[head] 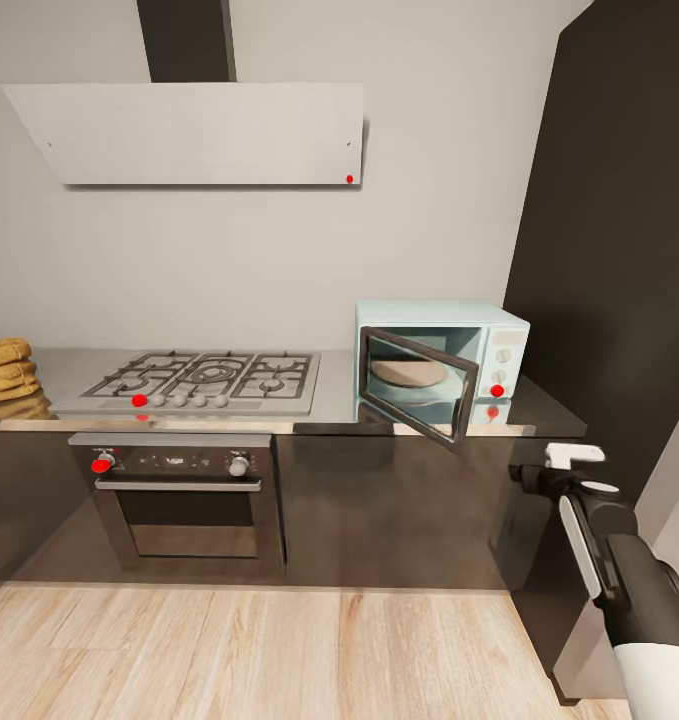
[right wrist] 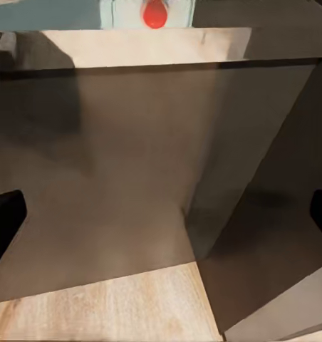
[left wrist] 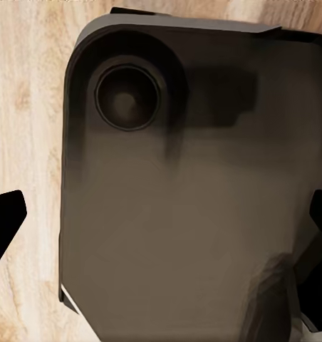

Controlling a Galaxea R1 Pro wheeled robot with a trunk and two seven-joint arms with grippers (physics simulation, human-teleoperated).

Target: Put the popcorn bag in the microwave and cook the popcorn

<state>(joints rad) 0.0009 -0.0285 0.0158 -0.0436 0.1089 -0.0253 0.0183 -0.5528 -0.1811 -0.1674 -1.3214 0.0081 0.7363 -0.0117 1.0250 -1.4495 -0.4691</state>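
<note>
microwave point(head: 441, 365) is sitting at the right end of the worktop point(head: 334, 398), door hanging open, turntable showing inside. popcorn bag point(head: 5, 368) is sitting at the far left of the worktop, well apart from it, past the gas hob point(head: 207, 380). right claw point(right wrist: 161, 214) is facing the cabinet front, fingers spread open. left claw point(left wrist: 161, 221) is hanging open over the robot base point(left wrist: 189, 178).

The right arm point(head: 629, 590) rises from the lower right of the head view, its black forearm ending in the right claw point(head: 575, 455) with white fingers, while both wrist views show dark fingertips point(right wrist: 4, 221) spread wide apart, gripping nothing.
</note>
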